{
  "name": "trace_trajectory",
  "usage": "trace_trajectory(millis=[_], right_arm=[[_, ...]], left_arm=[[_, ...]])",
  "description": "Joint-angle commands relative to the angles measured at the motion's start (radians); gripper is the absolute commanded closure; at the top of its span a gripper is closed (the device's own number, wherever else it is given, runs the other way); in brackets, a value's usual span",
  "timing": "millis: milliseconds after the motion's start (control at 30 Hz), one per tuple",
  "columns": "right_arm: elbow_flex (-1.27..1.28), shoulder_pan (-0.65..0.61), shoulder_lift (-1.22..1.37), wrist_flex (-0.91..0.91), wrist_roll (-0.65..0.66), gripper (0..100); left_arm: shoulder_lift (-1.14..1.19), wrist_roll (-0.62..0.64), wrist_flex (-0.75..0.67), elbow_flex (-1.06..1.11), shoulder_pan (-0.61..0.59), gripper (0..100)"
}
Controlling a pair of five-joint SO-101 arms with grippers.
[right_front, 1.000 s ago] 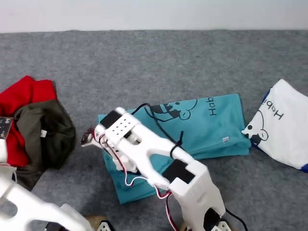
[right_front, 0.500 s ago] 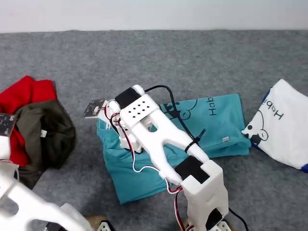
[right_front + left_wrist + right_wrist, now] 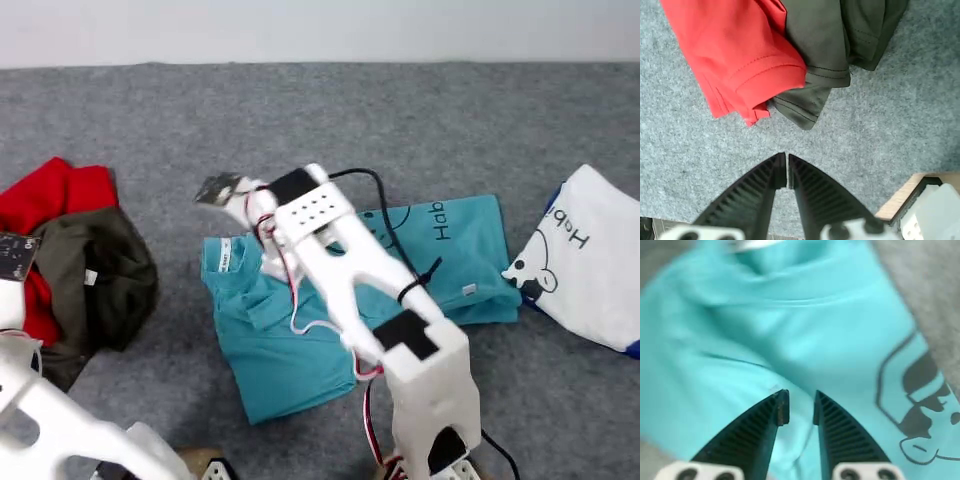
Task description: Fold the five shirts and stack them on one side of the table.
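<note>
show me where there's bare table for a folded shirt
Bare: the far strip of table behind the teal shirt, and the near corner by the white shirt. Crowded: the left, with the red shirt and olive shirt.

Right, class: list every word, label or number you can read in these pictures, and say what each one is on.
On the teal shirt: dark lettering beside a cartoon drawing, cut off at the fold; no whole word reads.
On the white shirt: dark lettering by a mouse drawing, only a fragment.
On the teal shirt's neck label: too small to read.
On the olive shirt, a white tag: too small to read.
Numbers or signs: none.
</note>
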Motion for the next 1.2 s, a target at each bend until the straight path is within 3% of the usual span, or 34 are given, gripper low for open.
trace_trajectory(millis=[0,300,433,733,867,1167], right_arm=[[-0.052,0.067,0.010,-0.065,-0.057,89.3],[-0.281,-0.058,-0.002,0.346,-0.072,90.1],[-0.207,-0.125,-0.033,0.341,-0.075,98.5],[-0.049,-0.252,0.056,0.257,-0.072,98.9],[-0.068,-0.171,0.097,0.096,-0.069,98.9],[-0.295,0.076,0.101,-0.068,-0.072,98.9]], left_arm=[[-0.017,-0.008,-0.021,-0.007,0.006,98],[-0.017,-0.008,-0.021,-0.007,0.006,98],[-0.017,-0.008,-0.021,-0.007,0.006,98],[-0.017,-0.008,-0.023,-0.007,0.006,98],[-0.018,-0.008,-0.023,-0.007,0.006,98],[-0.021,-0.009,-0.021,-0.007,0.006,98]])
